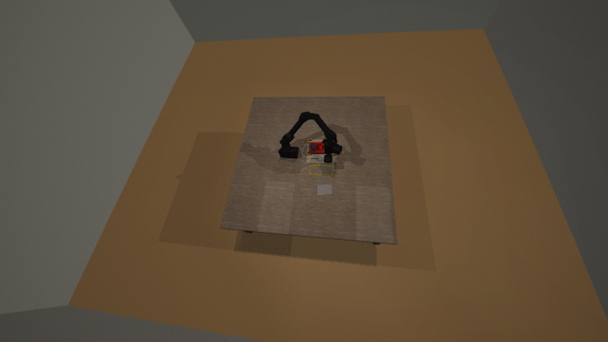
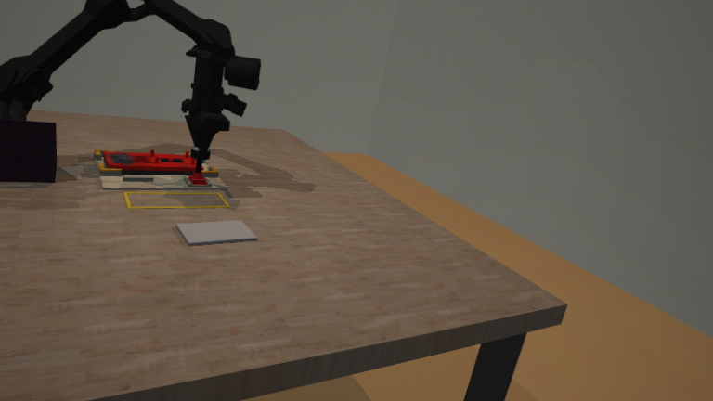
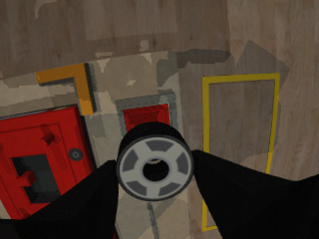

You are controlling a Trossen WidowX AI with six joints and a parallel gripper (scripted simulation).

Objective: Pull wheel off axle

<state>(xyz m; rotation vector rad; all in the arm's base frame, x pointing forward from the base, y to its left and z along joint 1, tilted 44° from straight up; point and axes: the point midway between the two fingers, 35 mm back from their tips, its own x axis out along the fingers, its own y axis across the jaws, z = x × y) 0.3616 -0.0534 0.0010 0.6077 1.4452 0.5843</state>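
Wrist view: gripper (image 3: pixel 156 179) is clamping the wheel (image 3: pixel 156 169) over the red axle base (image 3: pixel 148 118), beside the yellow marked area (image 3: pixel 241 146). Exterior view alone is showing the grey plate (image 2: pixel 215 231).

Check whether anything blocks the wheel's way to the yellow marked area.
Nothing visible does. The claw grips the wheel above the red base; the yellow marked area lies just beside it, with only bare table between.

One wheel (image 3: pixel 155 169), one yellow-outlined area (image 2: pixel 176 200), one grey plate (image 2: pixel 215 231).
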